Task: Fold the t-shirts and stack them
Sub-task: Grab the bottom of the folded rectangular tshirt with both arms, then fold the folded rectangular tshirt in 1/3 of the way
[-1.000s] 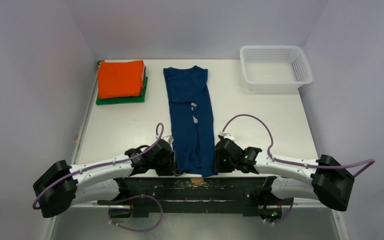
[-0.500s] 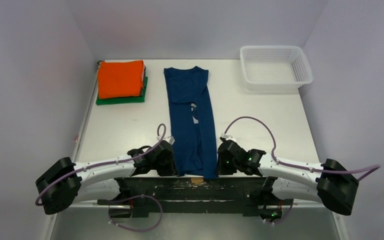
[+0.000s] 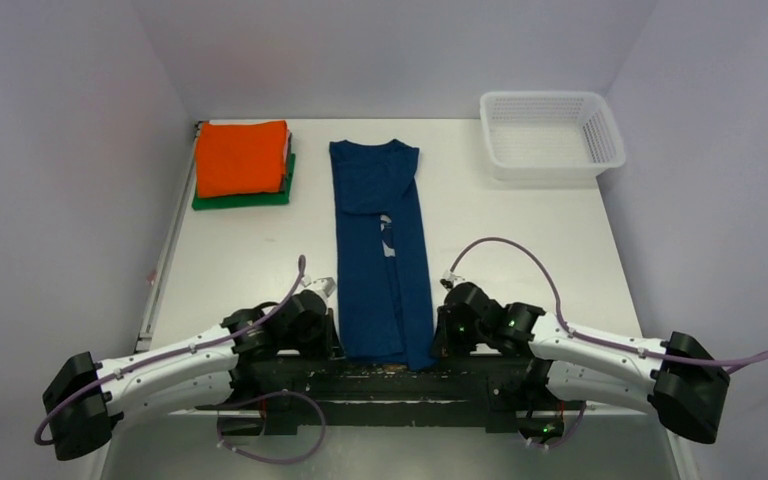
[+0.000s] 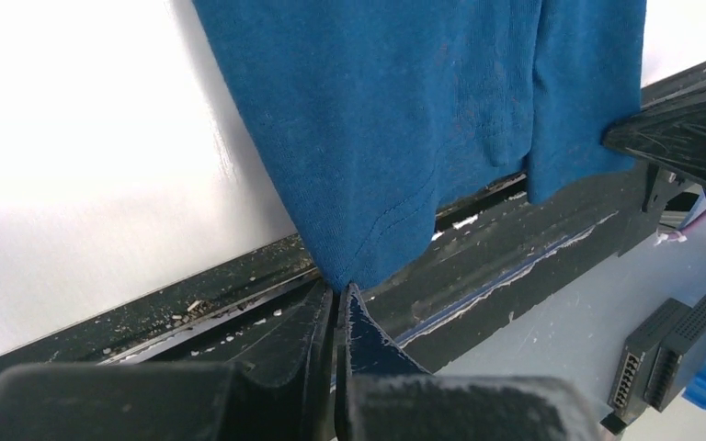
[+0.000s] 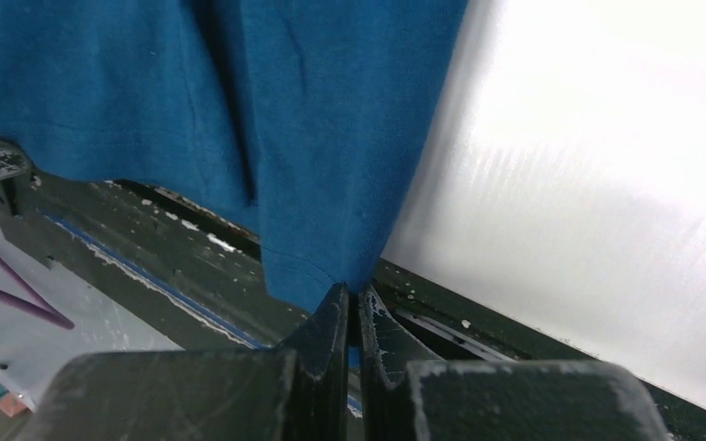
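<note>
The navy blue t-shirt (image 3: 380, 250) lies as a long narrow strip down the table's middle, with a bit of its light print (image 3: 387, 236) showing. Its near hem hangs over the table's front edge. My left gripper (image 3: 337, 345) is shut on the hem's left corner (image 4: 349, 266). My right gripper (image 3: 433, 348) is shut on the hem's right corner (image 5: 322, 276). The folded orange t-shirt (image 3: 241, 157) lies on the folded green t-shirt (image 3: 245, 197) at the back left.
A white mesh basket (image 3: 550, 133) stands at the back right. The dark mounting rail (image 3: 390, 375) runs along the table's near edge, under the hem. White walls close in the table on three sides.
Both grippers have pulled the hem toward the near edge. The shirt has slid nearer and lies straighter, and both arms have drawn back.
</note>
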`<state>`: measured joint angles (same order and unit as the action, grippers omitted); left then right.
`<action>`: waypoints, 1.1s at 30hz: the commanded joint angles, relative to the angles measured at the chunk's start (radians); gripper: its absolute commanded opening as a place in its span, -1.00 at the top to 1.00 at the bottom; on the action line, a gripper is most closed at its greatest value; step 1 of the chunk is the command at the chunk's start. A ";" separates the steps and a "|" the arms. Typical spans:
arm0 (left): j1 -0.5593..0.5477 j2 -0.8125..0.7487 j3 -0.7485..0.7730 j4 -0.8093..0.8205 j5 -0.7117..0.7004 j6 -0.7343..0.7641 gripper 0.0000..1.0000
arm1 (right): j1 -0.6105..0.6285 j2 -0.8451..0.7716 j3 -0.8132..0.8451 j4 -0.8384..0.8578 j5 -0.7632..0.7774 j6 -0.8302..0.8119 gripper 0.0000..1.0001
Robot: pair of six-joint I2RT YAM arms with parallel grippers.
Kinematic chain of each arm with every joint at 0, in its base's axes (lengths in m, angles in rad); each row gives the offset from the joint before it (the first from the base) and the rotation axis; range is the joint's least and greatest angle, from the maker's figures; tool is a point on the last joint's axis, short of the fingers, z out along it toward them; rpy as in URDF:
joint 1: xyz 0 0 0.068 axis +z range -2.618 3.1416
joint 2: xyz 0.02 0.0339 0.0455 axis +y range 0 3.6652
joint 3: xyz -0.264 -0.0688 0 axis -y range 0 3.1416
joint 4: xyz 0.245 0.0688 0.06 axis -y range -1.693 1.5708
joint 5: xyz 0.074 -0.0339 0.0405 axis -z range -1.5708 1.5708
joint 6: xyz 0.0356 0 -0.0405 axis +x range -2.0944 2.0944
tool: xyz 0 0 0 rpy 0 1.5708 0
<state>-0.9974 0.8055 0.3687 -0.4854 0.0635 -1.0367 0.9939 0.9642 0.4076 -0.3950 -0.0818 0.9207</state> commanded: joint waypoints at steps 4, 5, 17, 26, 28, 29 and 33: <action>0.009 0.082 0.147 0.044 -0.114 0.082 1.00 | -0.021 0.048 0.185 -0.017 0.085 -0.043 1.00; 0.023 0.104 0.168 0.049 -0.120 0.100 1.00 | -0.030 0.065 0.214 -0.029 0.103 -0.054 1.00; 0.326 0.374 0.487 0.006 -0.134 0.282 1.00 | -0.292 0.324 0.485 0.087 0.108 -0.194 1.00; 0.499 0.640 0.720 -0.040 -0.111 0.351 1.00 | -0.470 0.605 0.675 0.169 0.014 -0.287 1.00; 0.523 0.697 0.765 -0.041 -0.100 0.368 1.00 | -0.491 0.663 0.720 0.174 -0.003 -0.294 1.00; 0.534 0.723 0.785 -0.042 -0.094 0.374 1.00 | -0.499 0.689 0.742 0.176 -0.011 -0.299 1.00; 0.579 0.807 0.841 -0.034 -0.057 0.395 1.00 | -0.527 0.760 0.804 0.196 -0.022 -0.311 1.00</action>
<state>-0.4583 1.5650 1.1336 -0.5228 -0.0345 -0.6933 0.4866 1.6955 1.1301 -0.2577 -0.0685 0.6525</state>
